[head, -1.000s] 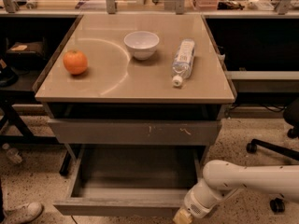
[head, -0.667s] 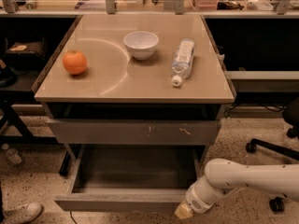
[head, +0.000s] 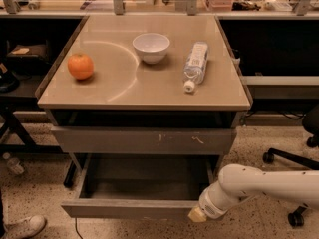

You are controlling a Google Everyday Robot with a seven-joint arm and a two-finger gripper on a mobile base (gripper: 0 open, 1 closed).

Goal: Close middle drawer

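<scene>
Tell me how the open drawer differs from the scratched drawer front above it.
The middle drawer is pulled out, its grey interior showing; the scratched drawer front above sits pushed in. The middle drawer's front is plain; the scratched drawer front carries pale marks and looks taller. Both are grey and handle-less. The gripper is at the right end of the middle drawer's front.
</scene>
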